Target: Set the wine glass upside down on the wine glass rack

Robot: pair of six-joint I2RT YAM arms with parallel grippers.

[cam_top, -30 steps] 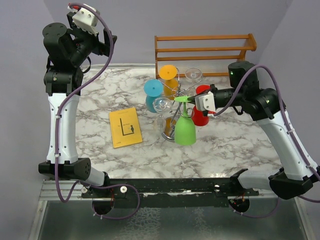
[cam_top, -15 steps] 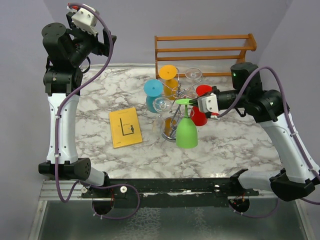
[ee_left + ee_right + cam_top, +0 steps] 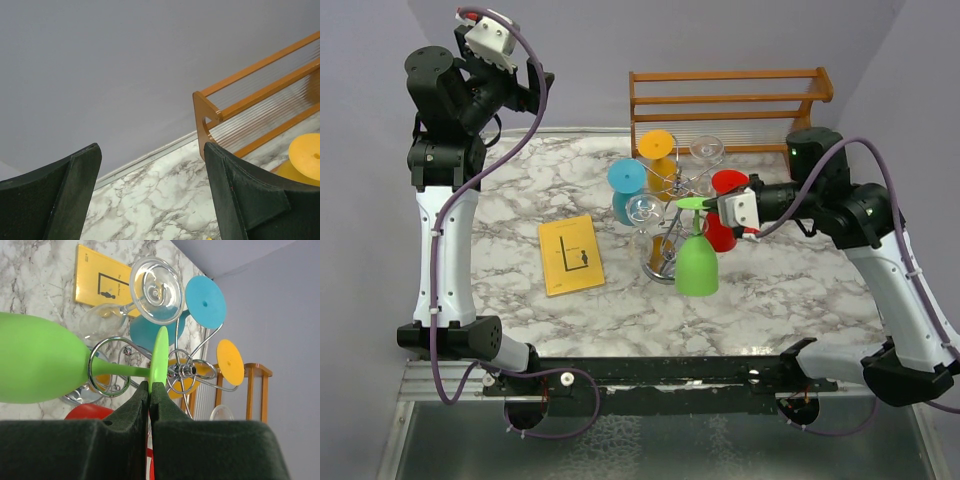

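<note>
1 wine glass in right hand

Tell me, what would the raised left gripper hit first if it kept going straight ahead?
Probably the grey wall, well above the marble table, left of the wooden shelf. Nothing else shows ahead of the open left gripper, though depth is unclear.

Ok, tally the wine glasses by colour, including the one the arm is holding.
clear wine glasses: 2
orange wine glass: 1
blue wine glass: 1
red wine glass: 1
green wine glass: 1, its foot pinched in the right gripper
Total: 6
</note>
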